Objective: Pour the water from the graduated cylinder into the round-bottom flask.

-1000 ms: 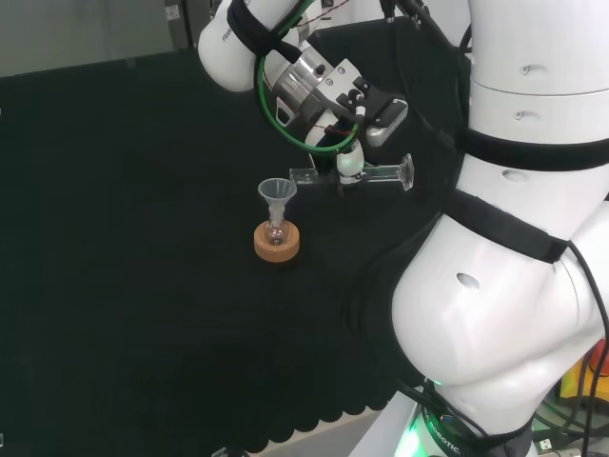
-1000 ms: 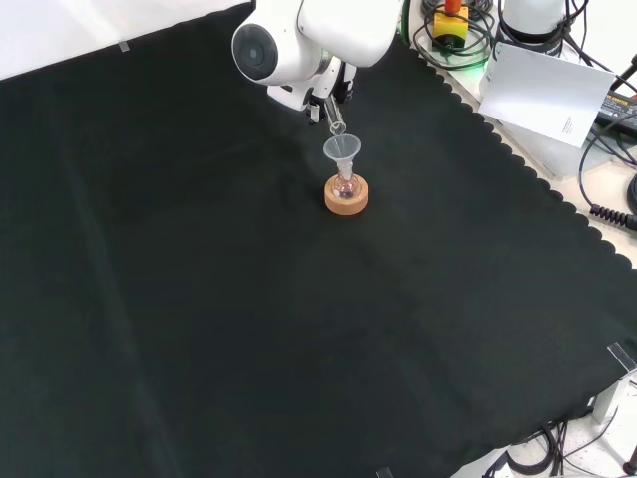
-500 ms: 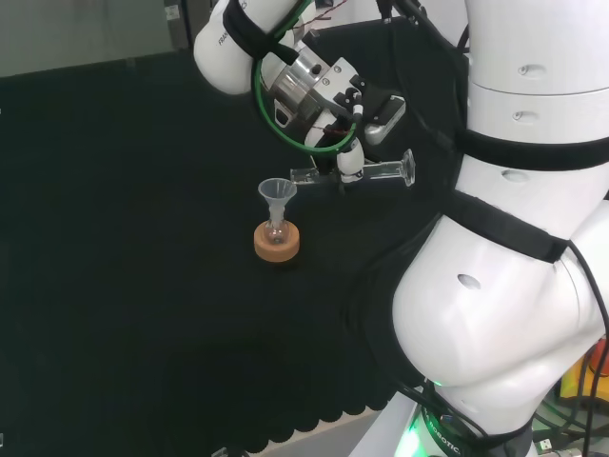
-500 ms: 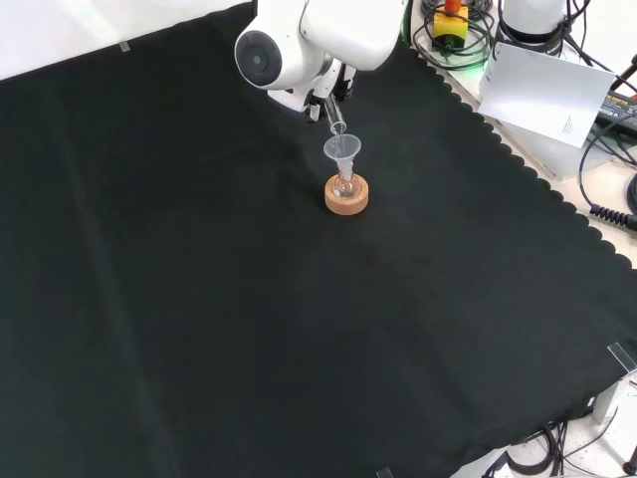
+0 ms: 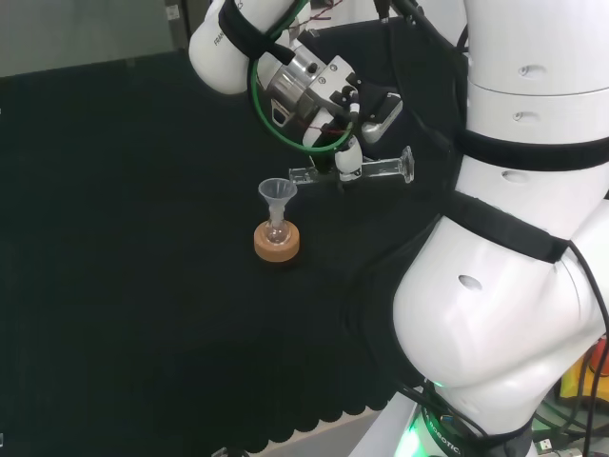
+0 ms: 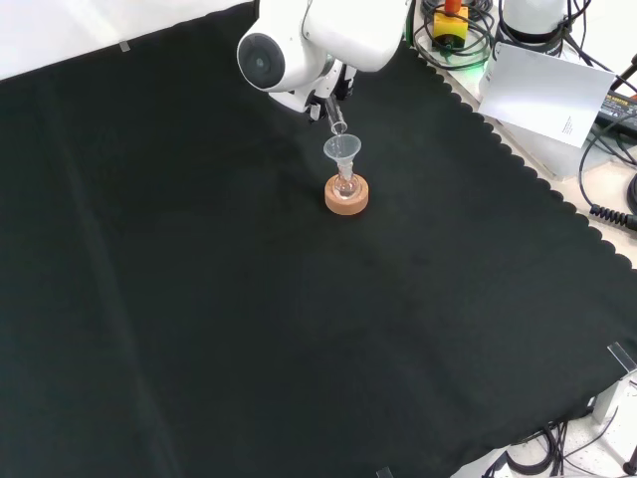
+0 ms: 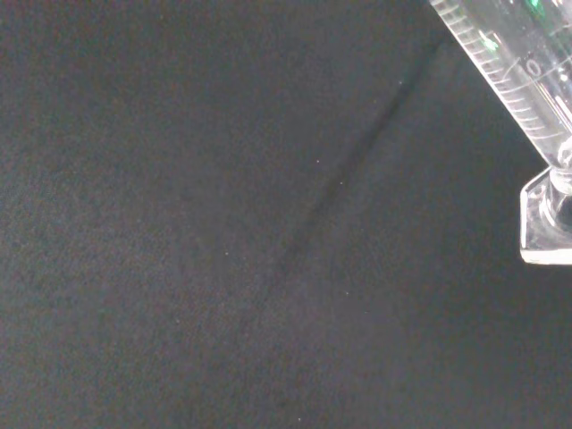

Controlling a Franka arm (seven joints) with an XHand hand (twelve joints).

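step: pouring | hand (image 5: 350,160) clamped on cylinder (image 5: 376,171), held near level, mouth just above funnel (image 5: 277,191) in flask (image 5: 276,229) on cork stand (image 5: 276,242) | advice: tip slowly, keep lip over funnel

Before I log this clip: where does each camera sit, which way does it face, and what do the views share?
Head view: behind and above the arm's base, looking over the white links at the hand holding the graduated cylinder almost level.
Front view: at the head view's left side, looking down on the black cloth; the arm enters from the top.
Wrist view: at the wrist, facing the cloth past the cylinder's foot.
Shared: head and front views both show the funnel in the round-bottom flask on its cork ring.
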